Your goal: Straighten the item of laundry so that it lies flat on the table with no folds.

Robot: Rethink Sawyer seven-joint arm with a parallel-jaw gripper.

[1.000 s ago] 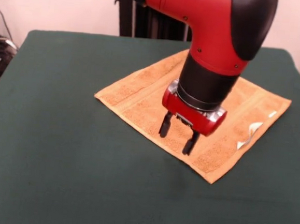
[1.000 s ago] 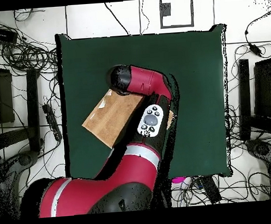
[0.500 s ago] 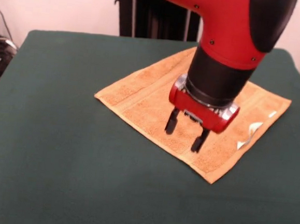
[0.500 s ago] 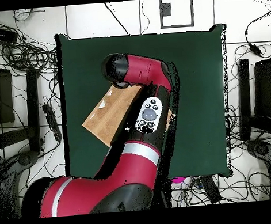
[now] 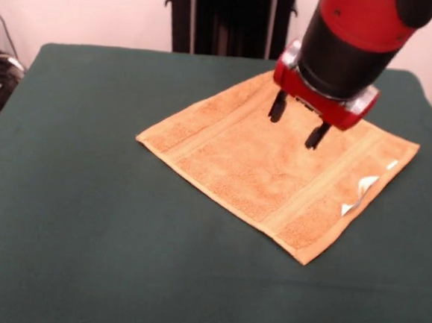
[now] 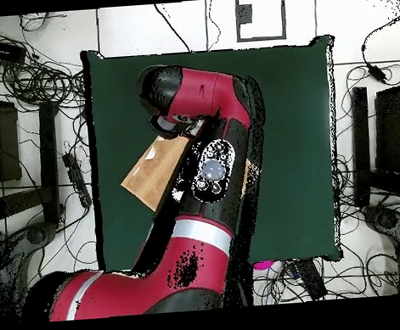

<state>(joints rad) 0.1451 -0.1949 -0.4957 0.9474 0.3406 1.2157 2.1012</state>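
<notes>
The orange-yellow towel (image 5: 268, 165) lies spread flat on the dark green table (image 5: 83, 233), with border bands showing and a white care tag (image 5: 361, 192) lying on it near its right edge. My gripper (image 5: 298, 121) hangs above the towel's far part, open and empty, clear of the cloth. In the overhead view the red arm covers most of the towel (image 6: 149, 177); only its left part shows. The gripper itself is partly hidden under the arm there.
The table (image 6: 295, 131) is much larger than the towel. Black stands and cables lie around the table on the floor (image 6: 28, 90). The robot's black pedestal (image 5: 227, 16) stands behind the far edge.
The gripper has risen and drawn back from the towel's near part to above its far part. The towel has not moved.
</notes>
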